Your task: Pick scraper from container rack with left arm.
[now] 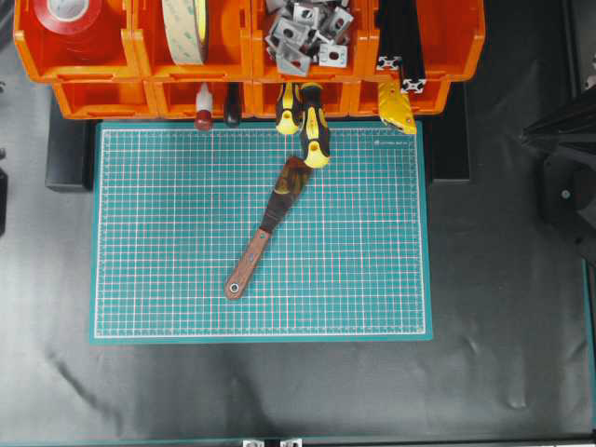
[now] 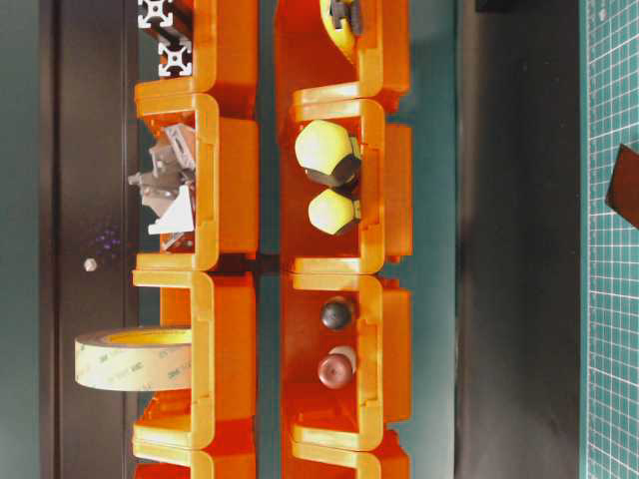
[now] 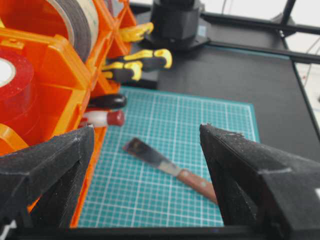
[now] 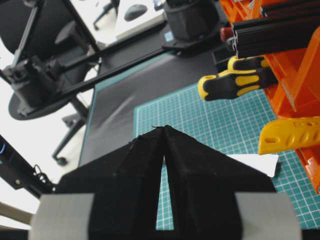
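Left gripper [image 3: 150, 165] stood wide apart, empty. Scraper [image 1: 265, 228] lay diagonally mid-frame on the green mat [image 1: 372, 279], below the container rack [image 1: 93, 98], blade tip clear of a screwdriver [image 1: 314, 130] handle. Risk: flat blade resists pinching; gripper could nudge that screwdriver.

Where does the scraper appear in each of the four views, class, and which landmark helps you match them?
Overhead: scraper diagonal, mid-mat.
Table-level: only its dark blade tip, right edge.
Left wrist: between the jaws, lower centre.
Right wrist: partly visible, behind the fingers.
Shared landmark: yellow-and-black screwdrivers.
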`<action>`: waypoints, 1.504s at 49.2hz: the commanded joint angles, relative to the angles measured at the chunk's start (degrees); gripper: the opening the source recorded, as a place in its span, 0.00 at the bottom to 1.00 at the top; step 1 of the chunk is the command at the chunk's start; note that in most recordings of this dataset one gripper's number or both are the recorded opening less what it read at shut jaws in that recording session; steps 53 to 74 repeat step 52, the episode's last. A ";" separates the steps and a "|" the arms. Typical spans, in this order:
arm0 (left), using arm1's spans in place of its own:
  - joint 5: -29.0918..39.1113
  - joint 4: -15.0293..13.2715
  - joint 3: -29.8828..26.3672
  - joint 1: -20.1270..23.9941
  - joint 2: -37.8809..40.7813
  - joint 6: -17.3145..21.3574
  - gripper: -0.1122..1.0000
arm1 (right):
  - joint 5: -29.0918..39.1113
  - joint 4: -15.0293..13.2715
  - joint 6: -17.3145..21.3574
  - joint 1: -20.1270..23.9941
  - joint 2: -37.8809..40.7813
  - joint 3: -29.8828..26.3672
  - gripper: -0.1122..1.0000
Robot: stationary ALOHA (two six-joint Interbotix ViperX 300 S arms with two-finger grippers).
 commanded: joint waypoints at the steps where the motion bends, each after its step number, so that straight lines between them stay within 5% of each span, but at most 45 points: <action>1: -0.35 0.18 -0.53 0.09 0.70 -0.09 0.84 | -1.05 -0.09 -0.18 0.00 1.05 -1.49 0.10; 40: -0.97 0.18 -0.26 0.18 0.88 -0.44 0.83 | -1.23 -0.18 -0.35 -0.18 1.58 -1.14 0.10; 52: -2.37 0.26 0.00 0.09 1.49 -0.97 0.83 | -1.93 -5.80 -2.81 -0.53 1.85 -0.97 0.10; 74: -2.37 0.26 0.00 0.09 1.49 -0.97 0.83 | -1.93 -5.80 -2.81 -0.53 1.85 -0.97 0.10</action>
